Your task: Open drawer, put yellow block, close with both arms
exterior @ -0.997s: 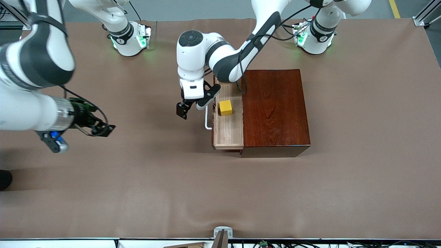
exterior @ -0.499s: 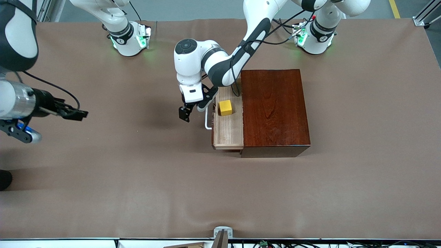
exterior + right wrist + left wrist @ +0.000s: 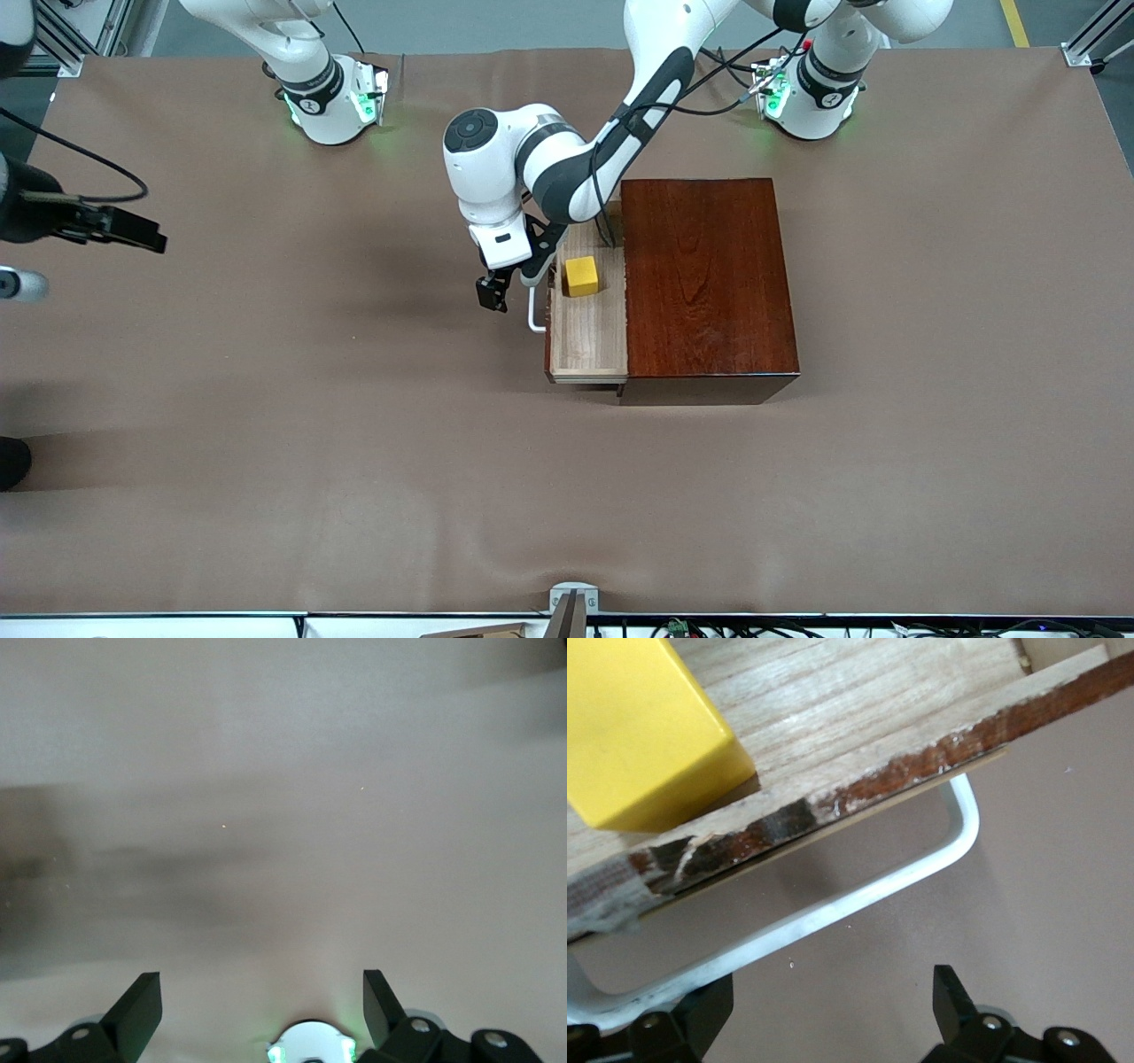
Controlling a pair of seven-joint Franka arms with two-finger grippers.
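The drawer (image 3: 589,337) stands pulled out of the dark reddish-brown box (image 3: 709,275) toward the right arm's end of the table. In it sits the yellow block (image 3: 581,276), which the left wrist view shows as a yellow block (image 3: 647,735) just inside the drawer front (image 3: 833,788). My left gripper (image 3: 512,280) hangs open right beside the white handle (image 3: 532,312). In the left wrist view the handle (image 3: 833,904) runs just ahead of the open left gripper (image 3: 833,1014), nothing between the fingers. My right gripper (image 3: 146,237) is open in the air over the right arm's end of the table.
Brown cloth (image 3: 354,443) covers the table. The two green-lit arm bases (image 3: 332,106) (image 3: 802,102) stand at the edge farthest from the front camera. The right wrist view shows only cloth and one green-lit base (image 3: 310,1050).
The right arm has swung away from the drawer toward its own end of the table. The left gripper has shifted closer to the white handle. Block and drawer have not moved.
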